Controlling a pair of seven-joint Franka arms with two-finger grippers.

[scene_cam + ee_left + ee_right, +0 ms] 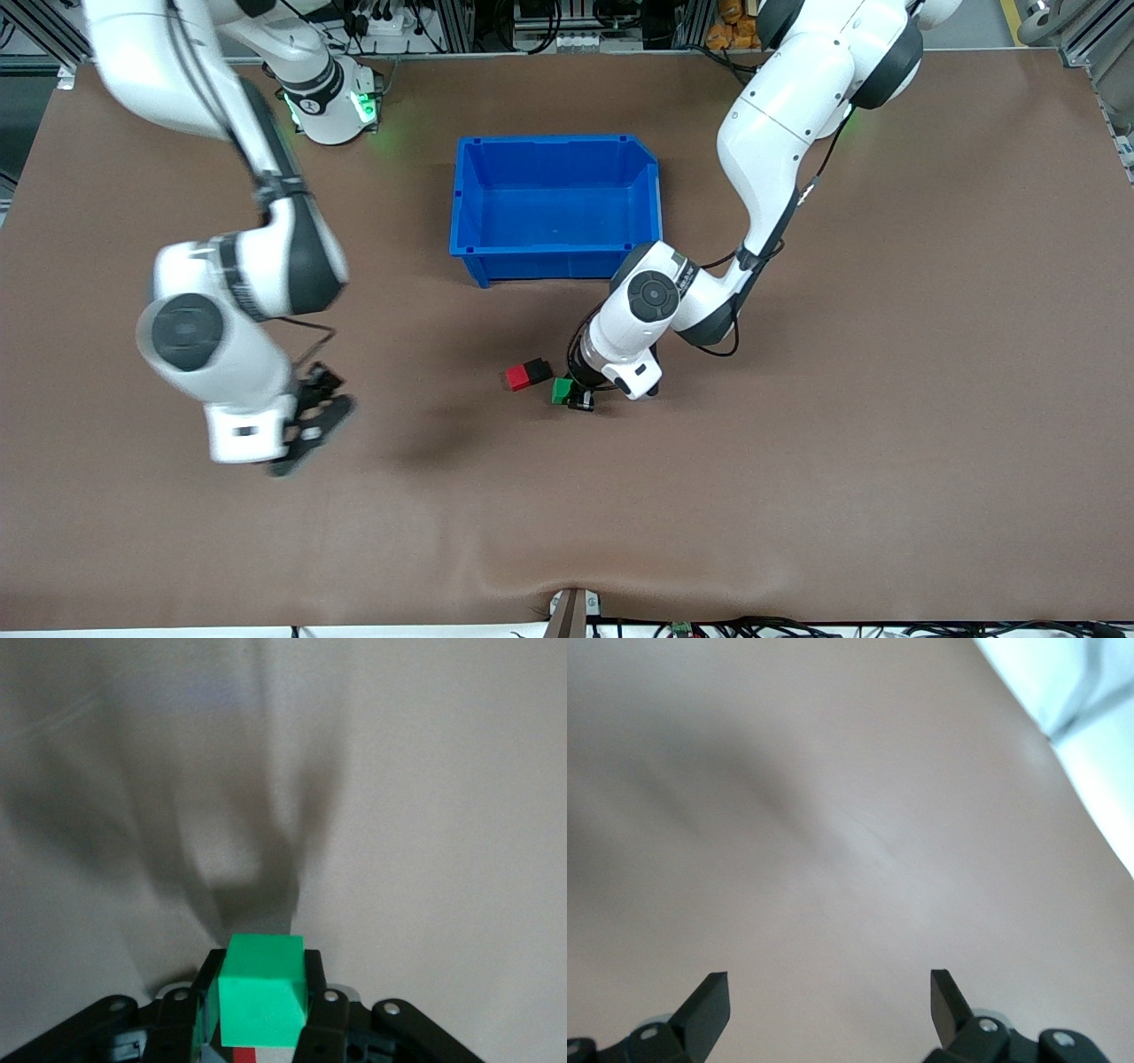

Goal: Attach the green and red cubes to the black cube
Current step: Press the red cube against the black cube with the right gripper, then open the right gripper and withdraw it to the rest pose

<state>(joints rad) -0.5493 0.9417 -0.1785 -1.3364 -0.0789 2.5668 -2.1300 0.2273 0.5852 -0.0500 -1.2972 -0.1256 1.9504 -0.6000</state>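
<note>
The red cube point(516, 378) and the black cube point(536, 369) sit joined side by side on the brown table, nearer the front camera than the blue bin. My left gripper point(574, 395) is shut on the green cube point(562, 391), low over the table just beside the black cube. In the left wrist view the green cube point(263, 990) sits between my black fingers point(321, 1014). My right gripper point(312, 424) is open and empty, up over bare table toward the right arm's end; the right wrist view shows its fingertips point(709, 1004) spread wide over the cloth.
An empty blue bin point(555, 206) stands in the middle of the table, near the robots' bases. A small bracket point(571, 613) sits at the table's front edge. The brown cloth shows a crease near that edge.
</note>
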